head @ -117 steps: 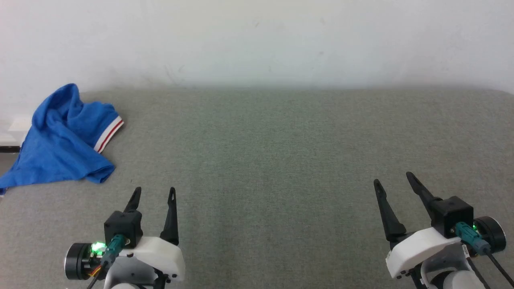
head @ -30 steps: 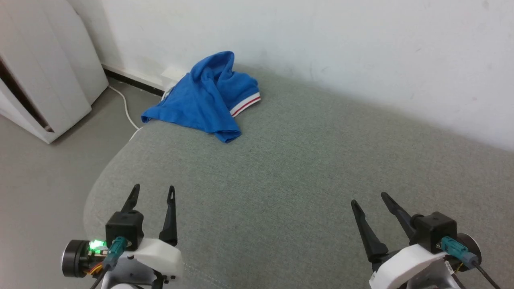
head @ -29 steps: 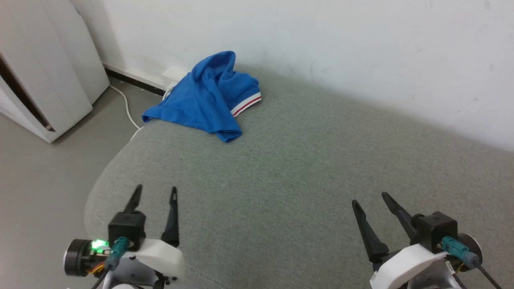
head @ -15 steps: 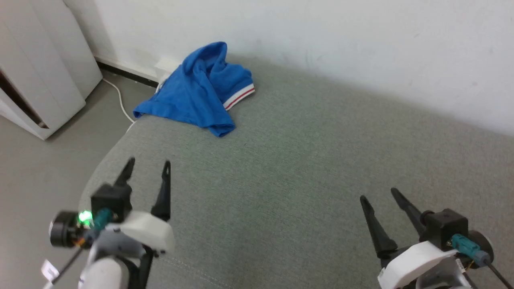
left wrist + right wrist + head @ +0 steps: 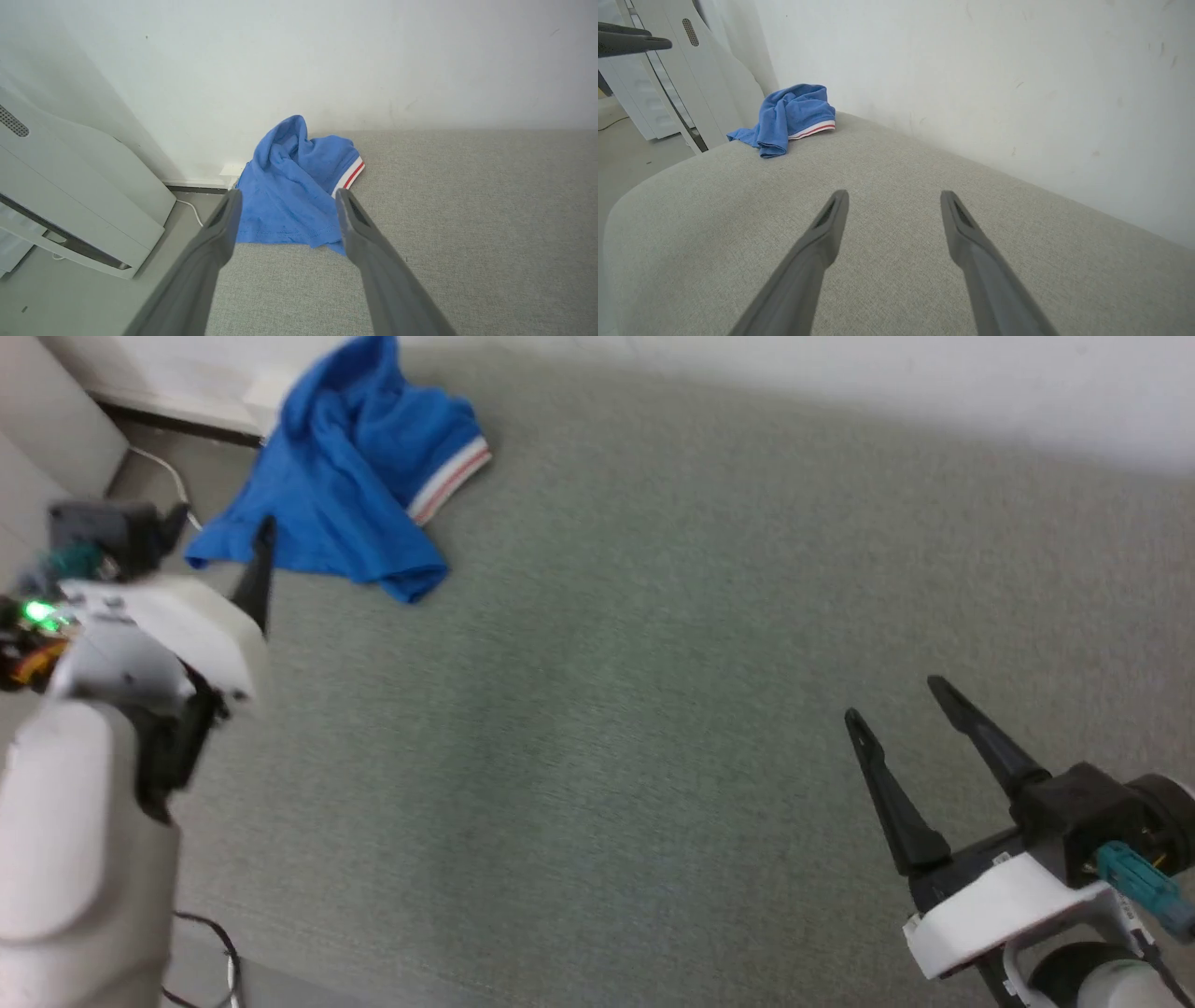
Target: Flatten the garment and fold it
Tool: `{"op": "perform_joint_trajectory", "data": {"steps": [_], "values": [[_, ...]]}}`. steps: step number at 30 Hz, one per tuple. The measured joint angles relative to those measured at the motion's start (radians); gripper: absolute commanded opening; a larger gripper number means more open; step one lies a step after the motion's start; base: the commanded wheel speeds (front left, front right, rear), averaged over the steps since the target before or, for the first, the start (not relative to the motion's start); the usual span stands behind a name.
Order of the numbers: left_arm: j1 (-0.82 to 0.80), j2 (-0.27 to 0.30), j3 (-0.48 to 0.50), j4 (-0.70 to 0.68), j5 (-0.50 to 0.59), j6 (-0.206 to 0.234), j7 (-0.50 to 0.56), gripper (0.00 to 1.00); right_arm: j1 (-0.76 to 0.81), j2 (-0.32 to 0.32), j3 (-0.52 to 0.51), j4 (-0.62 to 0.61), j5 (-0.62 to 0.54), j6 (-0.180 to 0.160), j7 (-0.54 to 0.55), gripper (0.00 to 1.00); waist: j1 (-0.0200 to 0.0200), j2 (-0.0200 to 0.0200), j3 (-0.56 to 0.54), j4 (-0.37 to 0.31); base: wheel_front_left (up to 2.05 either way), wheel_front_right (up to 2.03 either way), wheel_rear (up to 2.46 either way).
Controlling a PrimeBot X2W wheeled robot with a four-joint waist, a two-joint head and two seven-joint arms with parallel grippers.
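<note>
Soft, even light is filling every view without glare. A faint shadow is lying where the white wall [image 5: 840, 373] meets the grey cushion [image 5: 597, 709]. The head view is smearing with motion blur, worst on the left forearm [image 5: 84, 859]; both wrist views are looking sharp.

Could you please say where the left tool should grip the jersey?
Probably the near hem corner of the jersey, from the front with the open left tool: it lies free on the cushion, while the wall backs the far side.

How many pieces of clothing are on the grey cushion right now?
1: a crumpled blue shirt at the far left corner of the cushion, against the wall. Its folds could hide something smaller.
</note>
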Motion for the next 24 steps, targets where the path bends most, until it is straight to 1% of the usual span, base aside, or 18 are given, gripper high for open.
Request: {"op": "perform_joint_trajectory", "data": {"steps": [4, 8, 12, 15, 18, 24], "values": [[-0.128, 0.061, -0.001, 0.111, -0.047, -0.023, 0.097, 1.00, -0.017, -0.014, -0.009, -0.071, -0.006, 0.000, 0.019, 1.00, 0.0000, 0.0000, 0.075, -0.040, 0.00, 0.00, 0.00], [-0.257, 0.116, -0.018, 0.224, -0.087, -0.033, 0.190, 1.00, -0.042, -0.026, -0.017, -0.131, -0.009, 0.000, 0.033, 1.00, 0.0002, 0.0000, 0.149, -0.081, 0.00, 0.00, 0.00], [-0.359, 0.165, -0.014, 0.327, -0.132, -0.034, 0.257, 1.00, -0.072, -0.028, -0.023, -0.176, -0.012, 0.000, 0.040, 1.00, 0.0001, 0.0000, 0.218, -0.125, 0.00, 0.00, 0.00], [-0.425, 0.203, 0.002, 0.396, -0.165, -0.035, 0.282, 1.00, -0.086, -0.028, -0.027, -0.208, -0.014, 0.000, 0.040, 1.00, 0.0000, 0.0000, 0.267, -0.159, 0.00, 0.00, 0.00], [-0.467, 0.234, -0.004, 0.448, -0.177, -0.035, 0.296, 1.00, -0.096, -0.026, -0.033, -0.233, -0.015, 0.000, 0.040, 1.00, 0.0000, 0.0000, 0.313, -0.192, 0.00, 0.00, 0.00], [-0.493, 0.265, -0.005, 0.559, -0.186, -0.033, 0.334, 1.00, -0.097, -0.024, -0.046, -0.261, -0.022, 0.000, 0.037, 1.00, 0.0000, 0.0000, 0.390, -0.255, 0.00, 0.00, 0.00]]}}
